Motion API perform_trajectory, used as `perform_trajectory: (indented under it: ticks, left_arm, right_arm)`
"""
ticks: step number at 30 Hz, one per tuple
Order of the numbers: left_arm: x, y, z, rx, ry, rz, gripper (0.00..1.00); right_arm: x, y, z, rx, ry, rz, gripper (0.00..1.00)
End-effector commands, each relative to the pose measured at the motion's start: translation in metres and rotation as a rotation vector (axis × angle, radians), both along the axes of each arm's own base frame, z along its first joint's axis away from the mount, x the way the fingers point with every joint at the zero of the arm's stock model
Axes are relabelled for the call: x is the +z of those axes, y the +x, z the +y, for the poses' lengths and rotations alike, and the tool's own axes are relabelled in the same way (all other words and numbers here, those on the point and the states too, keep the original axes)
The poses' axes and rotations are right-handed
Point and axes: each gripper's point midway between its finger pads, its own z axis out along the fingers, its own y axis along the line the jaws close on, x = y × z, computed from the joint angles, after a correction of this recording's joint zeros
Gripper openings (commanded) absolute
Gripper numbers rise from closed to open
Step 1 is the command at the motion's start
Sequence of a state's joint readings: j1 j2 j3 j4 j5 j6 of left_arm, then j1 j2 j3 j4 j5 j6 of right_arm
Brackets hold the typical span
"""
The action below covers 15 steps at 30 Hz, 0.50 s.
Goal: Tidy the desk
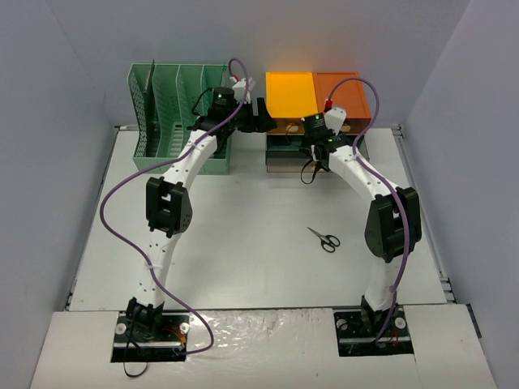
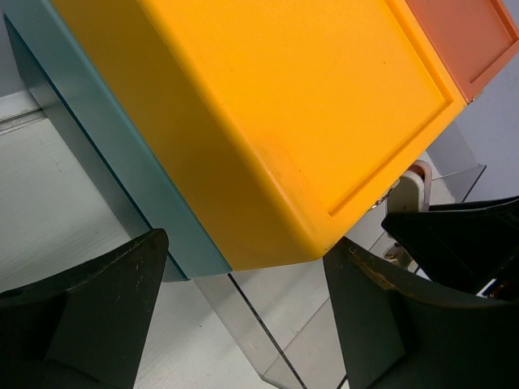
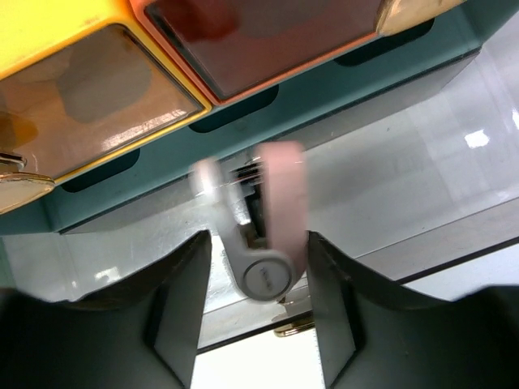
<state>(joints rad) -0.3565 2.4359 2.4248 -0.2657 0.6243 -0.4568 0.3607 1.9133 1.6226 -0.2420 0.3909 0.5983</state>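
The off-white desk (image 1: 243, 243) carries an orange-and-yellow drawer unit (image 1: 316, 93) at the back. My right gripper (image 1: 310, 162) hangs over the unit's pulled-out clear bottom drawer (image 3: 405, 203). In the right wrist view a blurred pink-and-grey stapler-like tool (image 3: 263, 275) sits between the right gripper's (image 3: 258, 239) fingers. It lies close to the right finger, with a gap at the left one. My left gripper (image 1: 258, 113) is open beside the unit's yellow top corner (image 2: 284, 105), holding nothing.
A mint-green slotted file rack (image 1: 174, 105) stands at the back left, next to the left arm. Black scissors (image 1: 324, 239) lie on the desk right of centre. Grey walls close in on both sides and behind.
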Motion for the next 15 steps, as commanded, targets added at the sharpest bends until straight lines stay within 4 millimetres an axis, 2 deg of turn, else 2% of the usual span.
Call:
perform_trajectory:
  ticks: [1,3,4,6,9,13,15]
  left_arm:
    - [0.075,-0.005,0.013,0.012,-0.046,-0.142,0.73]
    - [0.075,-0.006,0.012,0.011,-0.044,-0.141,0.73]
    - [0.074,-0.006,0.012,0.011,-0.044,-0.14,0.73]
    - [0.075,-0.006,0.012,0.01,-0.043,-0.141,0.73]
    - [0.076,-0.007,0.013,0.01,-0.043,-0.142,0.73]
    - [0.077,-0.007,0.013,0.012,-0.044,-0.145,0.74]
    - [0.078,-0.007,0.012,0.011,-0.045,-0.145,0.74]
  right_arm:
    - [0.015,0.004,-0.002,-0.004,-0.007,-0.047,0.57]
    - [0.017,0.004,-0.002,-0.004,-0.009,-0.05,0.64]
    - [0.018,0.004,-0.002,-0.003,-0.011,-0.05,0.64]
    - [0.022,0.004,-0.003,-0.006,-0.013,-0.059,0.72]
    - [0.034,0.003,-0.004,-0.009,-0.01,-0.085,0.75]
    - [0.067,-0.002,-0.003,-0.013,0.011,-0.147,0.75]
    - [0.093,-0.009,-0.005,-0.018,0.032,-0.193,0.75]
